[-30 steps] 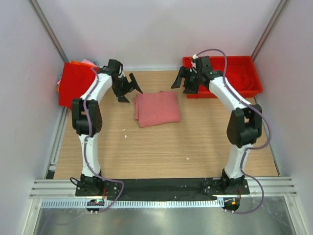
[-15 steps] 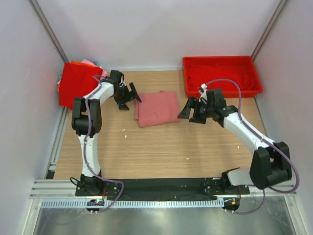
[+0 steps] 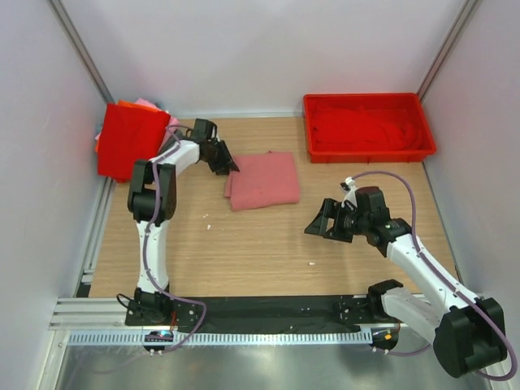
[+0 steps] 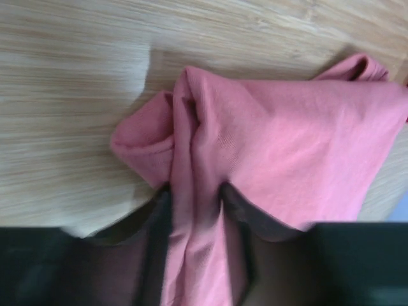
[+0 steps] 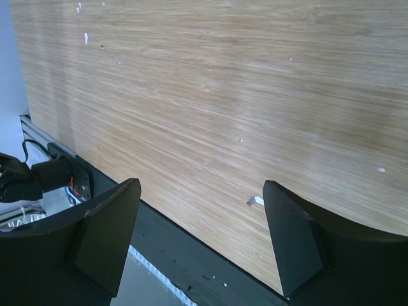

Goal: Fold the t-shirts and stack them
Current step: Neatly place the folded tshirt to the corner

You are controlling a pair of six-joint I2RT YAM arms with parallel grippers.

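A dusty salmon-pink t-shirt (image 3: 262,180), folded into a rough rectangle, lies on the wooden table at centre back. My left gripper (image 3: 229,166) sits at its left edge. In the left wrist view the gripper (image 4: 196,207) is shut on a bunched ridge of that t-shirt (image 4: 280,146), with cloth squeezed between both fingers (image 4: 159,220). A stack of folded t-shirts (image 3: 126,142), bright red on top with orange and pink edges under it, lies at the back left. My right gripper (image 3: 318,225) hangs open over bare wood at the near right, holding nothing (image 5: 201,236).
A rigid red tray (image 3: 366,157) stands at the back right with crumpled red cloth (image 3: 366,128) inside. White walls and metal rails close in the table on three sides. A black strip (image 5: 191,255) runs along the near edge.
The left gripper came down to the pink t-shirt's left edge and closed on it. The right arm swung back from the tray to the near right of the table, still open.
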